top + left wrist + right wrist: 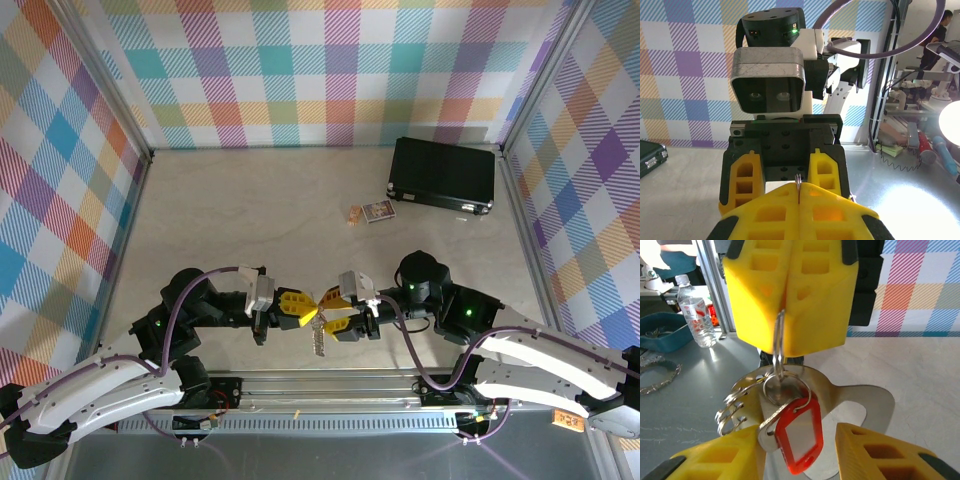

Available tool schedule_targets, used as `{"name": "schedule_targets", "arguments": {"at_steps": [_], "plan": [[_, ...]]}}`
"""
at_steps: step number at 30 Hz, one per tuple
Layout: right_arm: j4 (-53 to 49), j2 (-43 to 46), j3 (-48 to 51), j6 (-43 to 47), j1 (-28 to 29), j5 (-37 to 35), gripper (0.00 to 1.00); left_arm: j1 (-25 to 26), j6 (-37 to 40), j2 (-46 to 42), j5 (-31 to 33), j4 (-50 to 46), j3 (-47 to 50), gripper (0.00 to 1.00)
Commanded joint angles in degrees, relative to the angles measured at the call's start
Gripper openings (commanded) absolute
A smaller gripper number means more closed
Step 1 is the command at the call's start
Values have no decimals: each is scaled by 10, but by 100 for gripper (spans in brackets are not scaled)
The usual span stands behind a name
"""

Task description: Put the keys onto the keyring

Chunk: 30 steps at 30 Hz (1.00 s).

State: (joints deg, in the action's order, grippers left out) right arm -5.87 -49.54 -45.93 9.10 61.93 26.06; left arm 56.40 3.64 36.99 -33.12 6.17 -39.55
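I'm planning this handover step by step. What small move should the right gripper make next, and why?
Probably close the right gripper gently on the keyring to steady it. The left gripper is shut on a thin wire ring. Below it the red-tagged key dangles against the keyring, between right fingers standing apart, and a firm hold isn't evident.

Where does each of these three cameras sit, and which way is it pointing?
Top external: above and behind the bases, looking down at the table; both arms show, left gripper facing right gripper.
Left wrist: on the left arm, facing the right gripper; its own fingers pinch a thin metal ring.
Right wrist: on the right arm, facing back at them; its own fingers flank the red-tagged key.
Shared: both wrist views show that ring.
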Motion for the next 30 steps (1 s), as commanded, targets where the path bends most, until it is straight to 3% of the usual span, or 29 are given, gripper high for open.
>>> {"name": "schedule_targets", "arguments": {"at_steps": [1, 16, 30], "plan": [[27, 7, 9, -11, 3, -5, 37, 0, -7, -5, 5, 30, -1, 0], [16, 19, 9, 2, 2, -32, 6, 0, 6, -9, 26, 4, 0, 0], [4, 33, 7, 17, 3, -52, 0, 0, 16, -4, 40, -17, 8, 0]]}}
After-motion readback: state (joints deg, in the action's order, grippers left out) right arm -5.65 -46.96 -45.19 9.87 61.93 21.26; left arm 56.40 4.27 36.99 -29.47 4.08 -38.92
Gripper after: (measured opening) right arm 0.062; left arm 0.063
